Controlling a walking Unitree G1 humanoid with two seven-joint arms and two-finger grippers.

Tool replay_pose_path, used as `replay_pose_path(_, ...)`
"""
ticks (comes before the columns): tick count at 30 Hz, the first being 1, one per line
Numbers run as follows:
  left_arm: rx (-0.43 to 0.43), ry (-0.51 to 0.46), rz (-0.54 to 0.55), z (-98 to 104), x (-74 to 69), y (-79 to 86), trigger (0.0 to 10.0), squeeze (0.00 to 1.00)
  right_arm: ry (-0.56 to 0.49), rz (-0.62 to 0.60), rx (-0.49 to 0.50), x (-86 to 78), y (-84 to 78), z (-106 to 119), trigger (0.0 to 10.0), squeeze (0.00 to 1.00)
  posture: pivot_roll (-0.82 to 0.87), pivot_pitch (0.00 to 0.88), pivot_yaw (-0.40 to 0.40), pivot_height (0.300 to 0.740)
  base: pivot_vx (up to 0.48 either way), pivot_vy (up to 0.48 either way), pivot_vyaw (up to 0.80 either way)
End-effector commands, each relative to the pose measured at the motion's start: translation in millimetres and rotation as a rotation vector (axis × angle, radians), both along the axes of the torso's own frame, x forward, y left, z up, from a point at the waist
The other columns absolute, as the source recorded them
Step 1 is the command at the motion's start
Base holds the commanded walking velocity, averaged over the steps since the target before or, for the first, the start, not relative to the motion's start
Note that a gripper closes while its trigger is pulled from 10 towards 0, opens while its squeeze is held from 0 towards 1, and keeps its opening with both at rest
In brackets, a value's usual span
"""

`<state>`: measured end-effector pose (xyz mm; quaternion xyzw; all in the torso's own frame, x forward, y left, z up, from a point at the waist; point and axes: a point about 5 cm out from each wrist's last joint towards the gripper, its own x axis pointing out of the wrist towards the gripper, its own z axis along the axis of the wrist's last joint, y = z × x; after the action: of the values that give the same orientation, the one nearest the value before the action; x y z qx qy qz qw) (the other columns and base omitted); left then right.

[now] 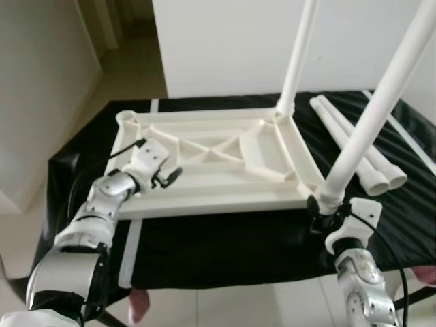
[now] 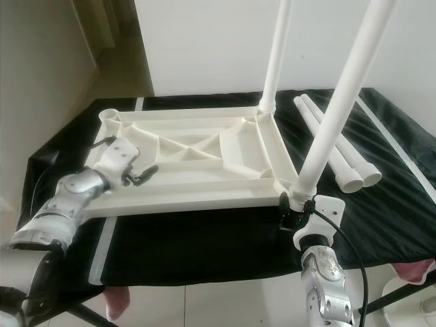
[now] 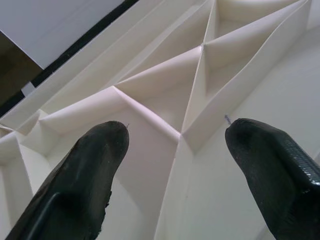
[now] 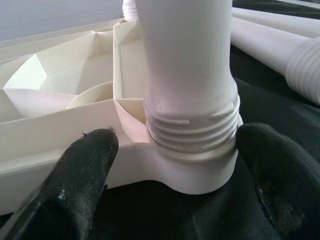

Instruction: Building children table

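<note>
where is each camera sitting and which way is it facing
Left and right eye views: on the head, looking down at the upturned tabletop on the black table; both silver arms show.
Left wrist view: along the left gripper, jaws open over the tabletop's ribs.
Right wrist view: along the right gripper, jaws open around the near leg.
All share the tabletop.
</note>
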<state>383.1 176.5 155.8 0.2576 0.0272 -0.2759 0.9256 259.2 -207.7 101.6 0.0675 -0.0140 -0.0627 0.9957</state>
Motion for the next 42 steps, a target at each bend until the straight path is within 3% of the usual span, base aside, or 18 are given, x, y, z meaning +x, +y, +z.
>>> replay_pose_path(1, -0.004, -0.014, 0.052, 0.3, 2.8, -1.5, 10.0, 0.0, 0.003, 0.007, 0.004, -1.3, 4.3, -1.5, 10.0, 0.0, 0.01, 0.0, 0.032, 0.74, 0.0, 0.0, 0.0)
replay_pose_path(5, -0.022, 0.017, 0.086, -0.3, 6.7, -6.1, 10.0, 0.0, 0.0, 0.039, 0.035, -2.1, 19.6, -2.6, 10.0, 0.0, 0.0, 0.0, 0.037, 0.74, 0.0, 0.0, 0.0)
replay_pose_path(7, -0.145, 0.099, -0.028, 0.5, 4.4, -14.6, 10.0, 0.0, 0.003, 0.043, 0.039, -3.4, 20.2, -3.3, 10.0, 0.0, -0.01, 0.0, 0.042, 0.74, 0.0, 0.0, 0.0)
replay_pose_path(10, -0.202, 0.132, -0.086, 1.3, 3.0, -18.7, 10.0, 0.0, 0.004, 0.042, 0.039, -3.8, 19.3, -3.8, 10.0, 0.0, -0.01, 0.0, 0.042, 0.74, 0.0, 0.0, 0.0)
replay_pose_path(13, -0.154, 0.128, -0.048, -1.0, 4.2, -16.8, 10.0, 0.0, 0.005, 0.034, 0.031, -4.8, 16.2, -4.0, 10.0, 0.0, -0.01, 0.0, 0.047, 0.74, 0.0, 0.0, 0.0)
replay_pose_path(17, -0.03, 0.08, 0.103, -2.4, 9.5, -8.9, 10.0, 0.0, 0.002, 0.029, 0.027, -4.1, 15.8, -2.6, 10.0, 0.0, -0.02, 0.0, 0.046, 0.74, 0.0, 0.0, 0.0)
replay_pose_path(21, -0.003, 0.06, 0.166, -0.7, 11.8, -4.6, 10.0, 0.0, 0.003, 0.028, 0.028, -3.6, 16.7, -2.3, 10.0, 0.0, -0.02, 0.0, 0.046, 0.74, 0.0, 0.0, 0.0)
replay_pose_path(23, 0.025, 0.049, 0.253, 1.1, 14.4, 2.7, 10.0, 0.0, 0.01, 0.034, 0.025, -3.9, 19.4, -2.7, 10.0, 0.0, -0.02, 0.0, 0.046, 0.74, 0.0, 0.0, 0.0)
replay_pose_path(29, 0.038, 0.03, 0.358, 5.9, 16.9, 14.8, 10.0, 0.0, 0.018, 0.048, 0.022, -6.4, 24.4, -4.6, 10.0, 0.0, -0.02, 0.0, 0.046, 0.74, 0.0, 0.0, 0.0)
replay_pose_path(42, 0.033, 0.03, 0.415, 12.0, 19.5, 21.2, 10.0, 0.0, 0.03, 0.049, 0.033, -8.3, 26.9, -7.4, 10.0, 0.0, -0.02, 0.0, 0.053, 0.74, 0.0, 0.0, 0.0)
